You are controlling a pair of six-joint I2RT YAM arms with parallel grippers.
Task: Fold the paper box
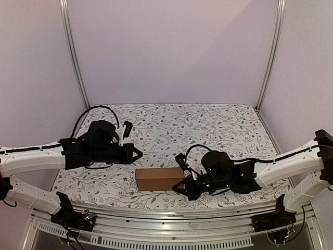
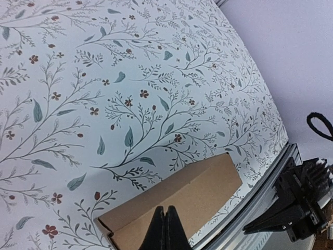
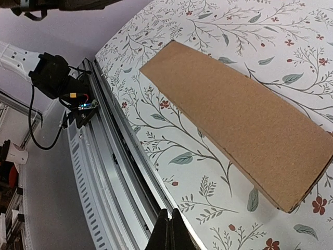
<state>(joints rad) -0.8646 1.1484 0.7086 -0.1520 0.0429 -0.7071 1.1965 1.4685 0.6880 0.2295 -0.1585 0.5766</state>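
On table (image 1: 218, 125), one paper box (image 1: 158, 178), two closed grippers (image 1: 139, 154) (image 1: 177, 188)

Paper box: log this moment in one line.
paper box: closed, on floral table | left tool: shut, empty | right tool: shut, empty

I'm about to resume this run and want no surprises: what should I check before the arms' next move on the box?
1. The paper box is closed and its top lies flat: ok.
2. The paper box lies wholly on the table, inside the near edge: ok.
3. The left gripper is shut and holds nothing: ok.
4. The right gripper is shut and holds nothing: ok.
5. The ends of the paper box are fully tucked in: cannot tell.
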